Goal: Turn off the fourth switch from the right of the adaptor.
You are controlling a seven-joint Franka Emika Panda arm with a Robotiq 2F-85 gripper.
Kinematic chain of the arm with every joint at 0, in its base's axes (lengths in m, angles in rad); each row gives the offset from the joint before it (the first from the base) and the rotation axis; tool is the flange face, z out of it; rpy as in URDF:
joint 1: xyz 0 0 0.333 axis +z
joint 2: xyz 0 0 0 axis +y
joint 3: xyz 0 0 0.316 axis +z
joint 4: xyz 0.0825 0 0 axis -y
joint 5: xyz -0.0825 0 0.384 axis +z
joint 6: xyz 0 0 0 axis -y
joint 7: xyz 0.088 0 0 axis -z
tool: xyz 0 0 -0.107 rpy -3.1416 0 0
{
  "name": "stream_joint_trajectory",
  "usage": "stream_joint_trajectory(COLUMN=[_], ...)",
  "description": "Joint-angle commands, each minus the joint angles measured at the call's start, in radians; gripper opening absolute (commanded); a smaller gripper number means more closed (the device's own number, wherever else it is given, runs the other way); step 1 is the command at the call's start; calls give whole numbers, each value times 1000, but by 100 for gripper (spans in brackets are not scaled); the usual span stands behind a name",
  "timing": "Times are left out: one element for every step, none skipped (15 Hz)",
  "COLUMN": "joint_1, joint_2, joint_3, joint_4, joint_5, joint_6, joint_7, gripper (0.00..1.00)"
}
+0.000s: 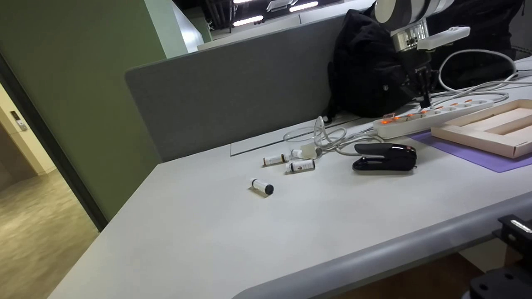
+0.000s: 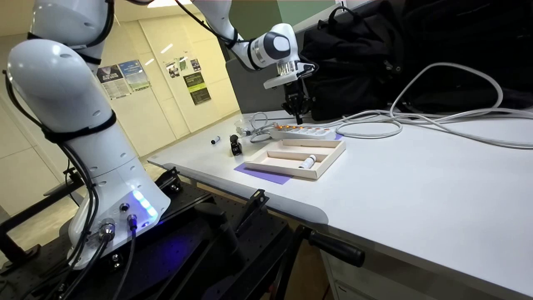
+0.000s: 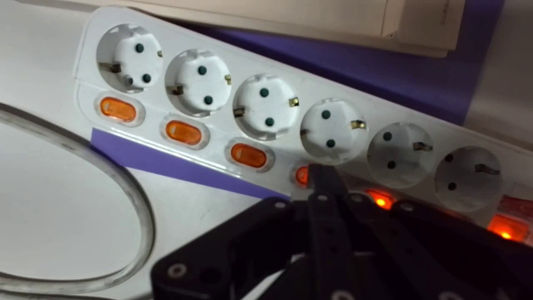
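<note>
- Tray [image 2: 279,168]: rests partly on a purple sheet [image 2: 264,175]; holds a white vial [image 2: 308,161].
- Adaptor [image 2: 302,135]: lies across the sheet on the surface [image 2: 416,187], just beyond the tray.
- Fingers [image 3: 327,179]: closed together; tips partly cover the fourth switch [image 3: 301,176] from left, wrist view. Contact cannot be determined.
- Black bag [image 2: 345,83]: sits beyond the adaptor.

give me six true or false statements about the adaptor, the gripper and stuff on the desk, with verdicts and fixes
1. The gripper is over the adaptor. True.
2. The gripper is wide open. False: it looks shut.
3. The adaptor has only four sockets. False: the wrist view shows six.
4. A small bottle is in the wooden tray. True.
5. A black stapler lies on the desk. True.
6. Every switch in the wrist view glows. False: the leftmost switch looks unlit.
</note>
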Motion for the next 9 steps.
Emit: stream_joint_trajectory(joint_1=[-19, -19, -19, -20, -21, -23, -26, -28, -32], joint_2=[28, 29, 31, 31, 32, 33, 35, 37, 41], joint_3=[23, 25, 26, 27, 28, 30, 31, 33, 35], joint_4=[33, 30, 28, 28, 28, 28, 31, 32, 34], joint_5=[26, 32, 32, 32, 32, 34, 37, 41, 45], joint_6=[-4, 3, 8, 11, 12, 11, 5, 3, -2], joint_7=[2, 0, -1, -2, -3, -6, -8, -9, -11], gripper=[0, 0, 0, 0, 0, 0, 0, 0, 0])
